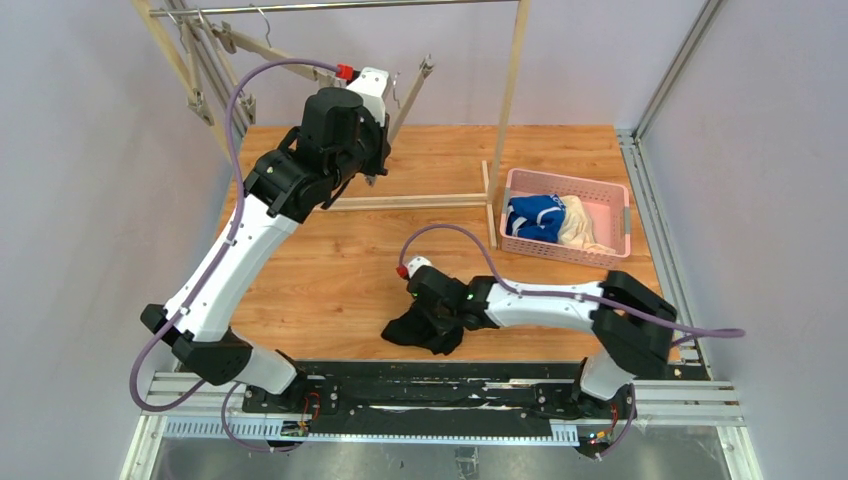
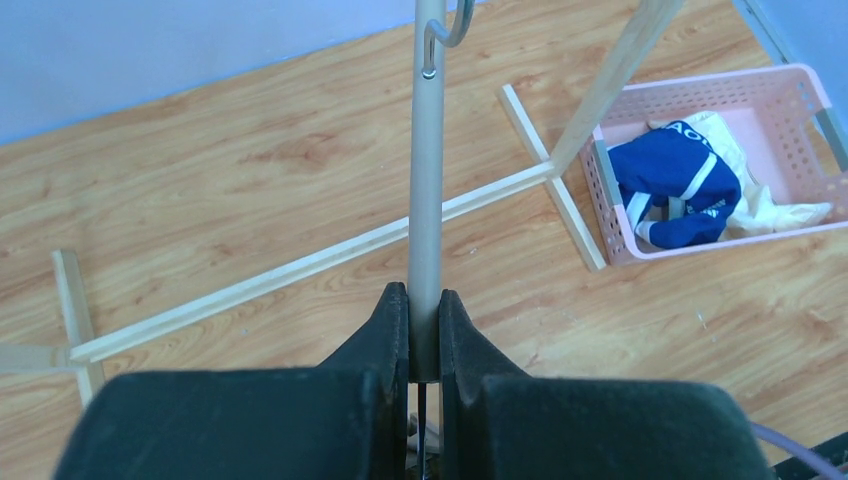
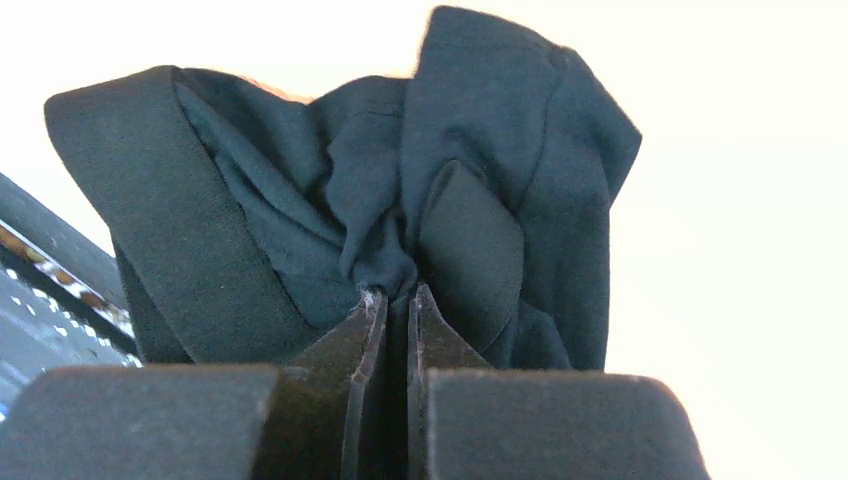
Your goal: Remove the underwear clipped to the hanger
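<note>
My left gripper (image 1: 378, 88) is raised at the rack and shut on a grey bar of the hanger (image 2: 427, 180); in the left wrist view the gripper (image 2: 424, 292) clamps the bar's near end, and a wire hook (image 2: 448, 35) shows at its far end. My right gripper (image 1: 425, 318) is low near the table's front and shut on the black underwear (image 1: 412, 332), which bunches up ahead of the right gripper (image 3: 397, 292) as dark folds (image 3: 300, 200). The blue underwear (image 1: 532, 215) and the cream underwear (image 1: 582, 228) lie in the pink basket (image 1: 560, 182).
The wooden rack has a floor bar (image 1: 410, 202), an upright post (image 1: 512, 90) and a metal rail (image 1: 350, 6) with clip arms (image 1: 225, 40) hanging at the far left. The basket (image 2: 700, 85) stands right of the rack. A black base strip (image 1: 440, 375) runs along the near edge.
</note>
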Controlling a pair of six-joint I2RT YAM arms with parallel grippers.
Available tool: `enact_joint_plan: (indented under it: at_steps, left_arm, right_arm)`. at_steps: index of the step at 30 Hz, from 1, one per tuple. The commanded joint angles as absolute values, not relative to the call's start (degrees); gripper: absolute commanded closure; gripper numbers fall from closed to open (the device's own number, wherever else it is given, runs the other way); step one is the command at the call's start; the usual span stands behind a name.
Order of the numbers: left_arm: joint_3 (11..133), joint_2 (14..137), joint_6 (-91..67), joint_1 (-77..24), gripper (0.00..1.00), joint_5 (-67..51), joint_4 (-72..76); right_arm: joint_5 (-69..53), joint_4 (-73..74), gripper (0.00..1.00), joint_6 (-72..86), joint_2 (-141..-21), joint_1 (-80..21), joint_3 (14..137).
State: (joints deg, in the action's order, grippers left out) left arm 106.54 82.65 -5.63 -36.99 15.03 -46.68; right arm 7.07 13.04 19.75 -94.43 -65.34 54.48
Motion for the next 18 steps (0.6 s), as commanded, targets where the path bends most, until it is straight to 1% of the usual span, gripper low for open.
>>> enact_joint_plan:
  at_steps: [1, 6, 10, 14, 18]
  left_arm:
    - [108.8, 82.89, -9.73, -35.86, 1.0, 16.12, -43.14]
    - [113.18, 85.66, -11.36, -35.52, 1.0, 17.51, -42.04]
    - [117.72, 87.69, -12.04, -34.81, 1.0, 18.88, -42.15]
    - [124.55, 90.58, -13.23, -33.26, 1.0, 19.08, -43.71]
    - [128.58, 92.95, -13.52, -32.3, 1.0, 19.89, -44.72]
  right_arm:
    - [20.47, 25.42, 1.0, 22.49, -83.14, -65.51, 54.14]
    - [30.64, 32.08, 0.99, 23.42, -68.31, -61.92, 55.54]
    - [37.93, 32.7, 0.99, 21.53, -54.94, -56.64, 55.52]
    - [37.42, 31.97, 0.99, 18.64, -46.92, -45.4, 57.01]
    - [35.49, 30.77, 0.99, 15.0, -45.86, -35.84, 59.72]
